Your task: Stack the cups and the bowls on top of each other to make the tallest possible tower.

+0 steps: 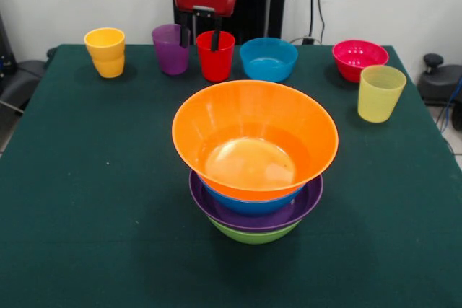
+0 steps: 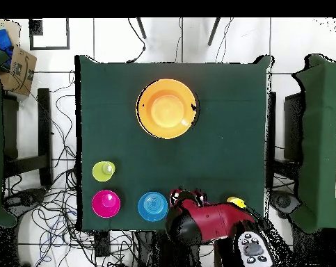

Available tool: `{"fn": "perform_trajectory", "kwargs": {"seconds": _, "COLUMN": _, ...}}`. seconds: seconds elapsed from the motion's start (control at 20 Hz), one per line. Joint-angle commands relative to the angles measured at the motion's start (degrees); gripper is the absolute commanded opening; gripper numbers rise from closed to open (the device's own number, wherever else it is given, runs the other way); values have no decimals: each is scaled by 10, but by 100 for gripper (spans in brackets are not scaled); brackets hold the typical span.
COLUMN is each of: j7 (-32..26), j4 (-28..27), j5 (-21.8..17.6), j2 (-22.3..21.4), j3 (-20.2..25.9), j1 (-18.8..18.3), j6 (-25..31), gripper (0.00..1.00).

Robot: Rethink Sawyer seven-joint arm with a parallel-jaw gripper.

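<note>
Orange tops the tower [image 1: 254,178] near the middle of the green table [image 1: 86,200]: we see the wide orange bowl [image 1: 254,135] nested on a blue bowl [image 1: 249,205], then a purple bowl [image 1: 289,214], then a green bowl [image 1: 254,234] at the base. Along the far edge we find the orange-yellow cup [image 1: 106,51], the purple cup [image 1: 169,48], the red cup [image 1: 216,56], the small blue bowl [image 1: 268,58] and the red-pink bowl [image 1: 359,58], with the pale yellow cup [image 1: 379,92] just in front of that last bowl. We see the gripper [image 1: 201,34] with its fingers apart, one on either side of the red cup's near-left wall, not visibly squeezing it.
</note>
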Motion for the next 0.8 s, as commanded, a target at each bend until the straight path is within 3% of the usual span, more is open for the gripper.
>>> {"fn": "perform_trajectory", "kwargs": {"seconds": 0.05, "j7": 110, "j4": 33, "j5": 26, "j2": 20, "j3": -80, "j1": 59, "j6": -77, "gripper": 100}}
{"fn": "perform_trajectory", "kwargs": {"seconds": 0.2, "j7": 128, "j4": 53, "j5": 54, "j2": 12, "j3": -98, "j1": 101, "j6": -68, "gripper": 100}}
{"fn": "perform_trajectory", "kwargs": {"seconds": 0.4, "j7": 132, "j4": 68, "j5": 69, "j2": 42, "j3": -89, "j1": 89, "j6": -113, "gripper": 100}}
{"fn": "perform_trajectory", "kwargs": {"seconds": 0.8, "j7": 117, "j4": 74, "j5": 54, "j2": 99, "j3": -76, "j1": 71, "j6": -167, "gripper": 100}}
